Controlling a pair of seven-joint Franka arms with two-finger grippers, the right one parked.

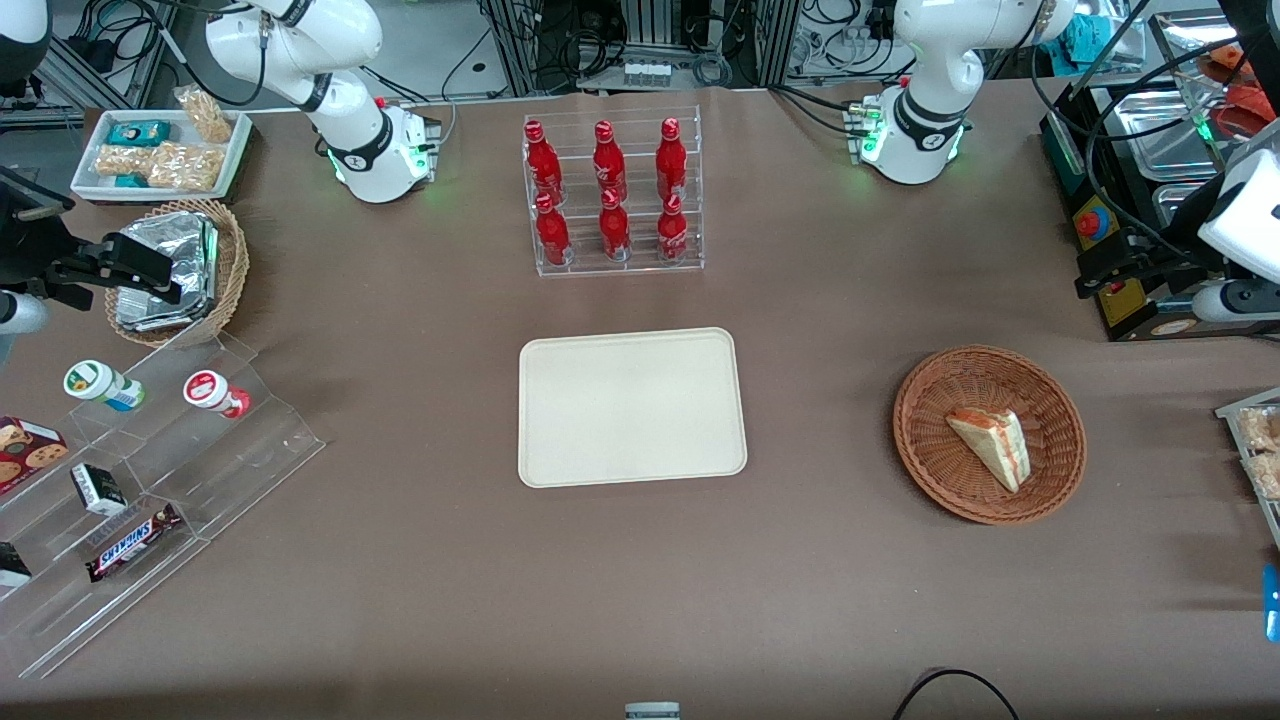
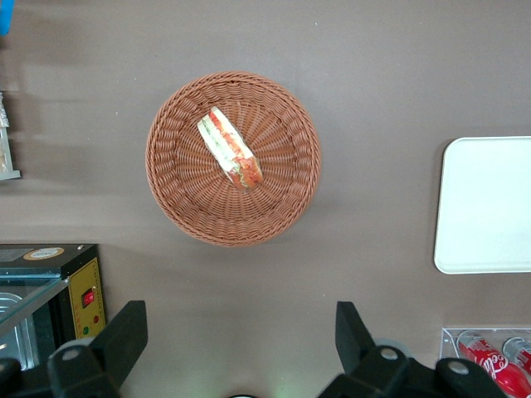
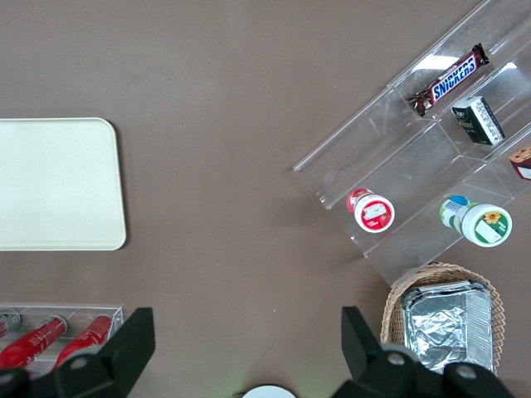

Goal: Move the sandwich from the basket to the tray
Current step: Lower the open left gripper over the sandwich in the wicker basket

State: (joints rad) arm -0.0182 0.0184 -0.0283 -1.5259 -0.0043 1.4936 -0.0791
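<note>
The sandwich (image 1: 990, 445), a pale bread wedge with red-orange and green filling, lies in the round reddish-brown wicker basket (image 1: 925, 400) toward the working arm's end of the table. Both also show in the left wrist view: sandwich (image 2: 230, 149), basket (image 2: 187, 203). The cream-beige tray (image 1: 630, 405) lies bare at the table's middle; it also shows in the left wrist view (image 2: 485, 207). My left gripper (image 1: 1100, 272) hangs high above the table, farther from the front camera than the basket. It is open and holds nothing (image 2: 239, 332).
A clear rack of red bottles (image 1: 612, 190) stands farther from the front camera than the tray. A black box with a red button (image 1: 1095, 222) sits beside my gripper. At the parked arm's end are an acrylic snack stand (image 1: 150, 480), a tan foil-packet basket (image 1: 180, 270) and a white snack tray (image 1: 160, 150).
</note>
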